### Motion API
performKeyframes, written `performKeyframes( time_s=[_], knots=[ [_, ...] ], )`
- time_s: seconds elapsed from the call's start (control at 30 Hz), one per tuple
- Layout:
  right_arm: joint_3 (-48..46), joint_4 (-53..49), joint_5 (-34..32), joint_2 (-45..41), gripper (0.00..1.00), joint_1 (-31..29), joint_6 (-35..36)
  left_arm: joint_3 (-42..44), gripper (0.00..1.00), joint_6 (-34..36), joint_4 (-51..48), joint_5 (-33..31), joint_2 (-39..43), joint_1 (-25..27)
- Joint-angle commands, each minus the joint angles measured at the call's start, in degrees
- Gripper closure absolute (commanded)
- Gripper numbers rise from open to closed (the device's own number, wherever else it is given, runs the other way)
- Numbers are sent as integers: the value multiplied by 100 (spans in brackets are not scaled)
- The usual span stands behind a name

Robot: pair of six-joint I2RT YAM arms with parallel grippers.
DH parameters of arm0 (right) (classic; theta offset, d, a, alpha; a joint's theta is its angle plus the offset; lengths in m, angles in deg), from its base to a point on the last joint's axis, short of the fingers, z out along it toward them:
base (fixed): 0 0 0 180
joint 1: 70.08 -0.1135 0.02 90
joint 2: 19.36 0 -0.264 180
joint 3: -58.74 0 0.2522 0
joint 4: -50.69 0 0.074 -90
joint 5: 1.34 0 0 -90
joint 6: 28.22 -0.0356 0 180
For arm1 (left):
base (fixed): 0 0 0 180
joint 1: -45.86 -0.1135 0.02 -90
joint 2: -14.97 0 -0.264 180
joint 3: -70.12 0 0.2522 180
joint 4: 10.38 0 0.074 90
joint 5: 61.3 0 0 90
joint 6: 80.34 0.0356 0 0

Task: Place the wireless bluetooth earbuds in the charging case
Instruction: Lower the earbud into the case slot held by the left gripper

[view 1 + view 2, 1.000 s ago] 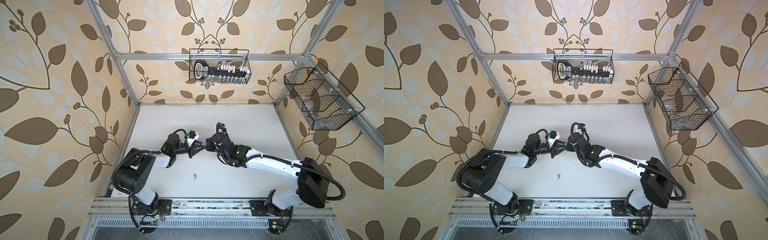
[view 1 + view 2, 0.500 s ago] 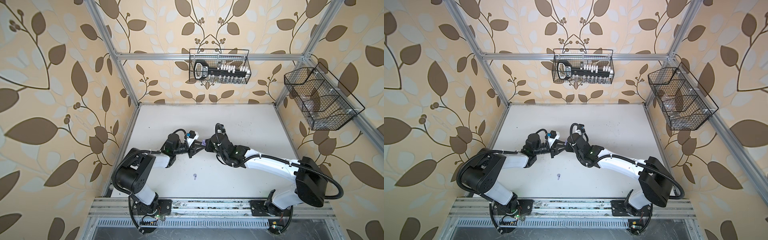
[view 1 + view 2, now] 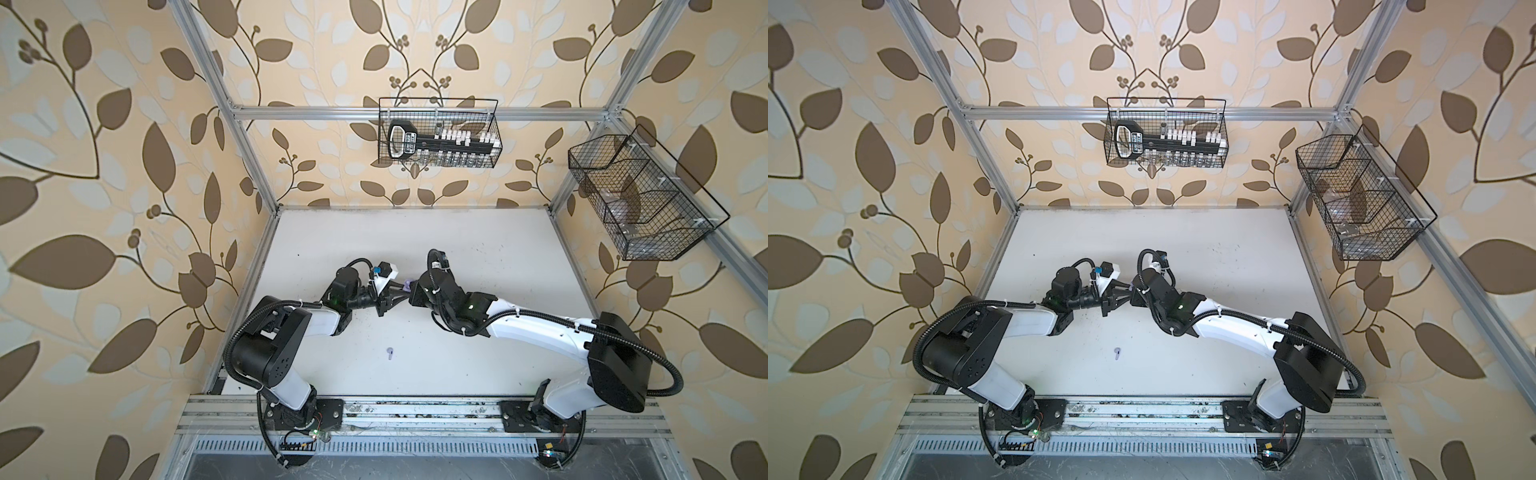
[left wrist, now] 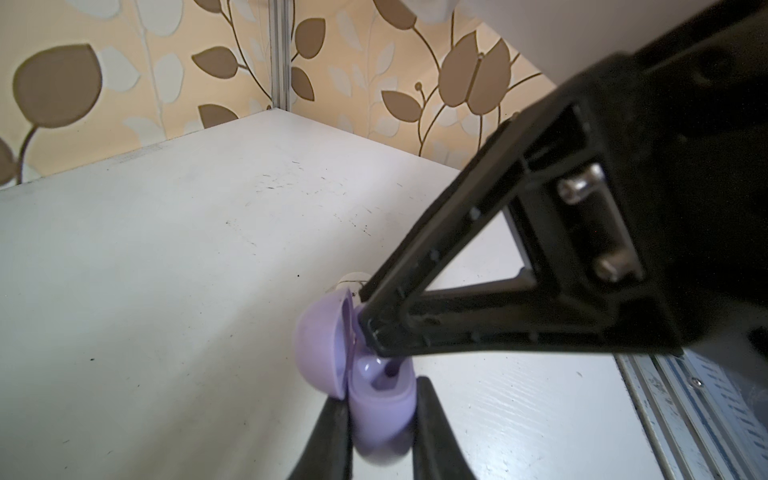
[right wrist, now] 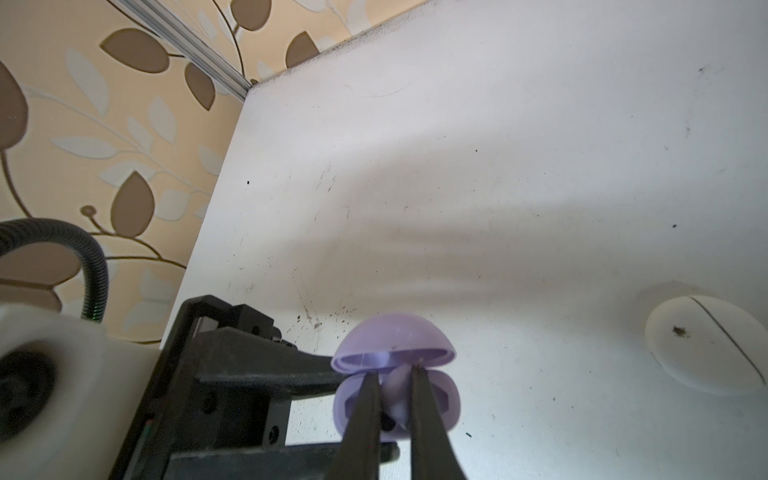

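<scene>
Showing scuffed white table (image 3: 457,249), leafy wallpaper (image 3: 124,166) (brown)

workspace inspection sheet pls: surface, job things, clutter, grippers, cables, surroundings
surface: white table, scuffed, with dark specks
job's things: lilac case with its lid open; lilac earbud at its mouth; second lilac earbud loose on the table; white case closed, lying apart
clutter: nothing seen
grippers: left gripper, jaws shut on the lilac case; right gripper, jaws shut on the lilac earbud
cables: black ribbed hoses run along both arms, no snag seen
surroundings: leaf wallpaper, metal frame; back wire basket holds a black-and-white item; side wire basket, contents unclear
</scene>
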Motion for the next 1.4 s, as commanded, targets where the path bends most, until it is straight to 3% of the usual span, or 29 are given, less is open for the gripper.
performKeyframes(
  time_s=[0.0, 1.0, 1.37],
  knots=[
    [-116, -104, 102, 77, 88, -55, -105, -46, 100, 145, 236, 43, 188, -70],
    [88, -392, -3, 80, 73, 71, -55, -64, 100, 135, 212, 122, 159, -73],
    [62, -535, -201, -404, 66, 32, 40, -67, 100, 147, 200, 142, 144, -69]
  ],
)
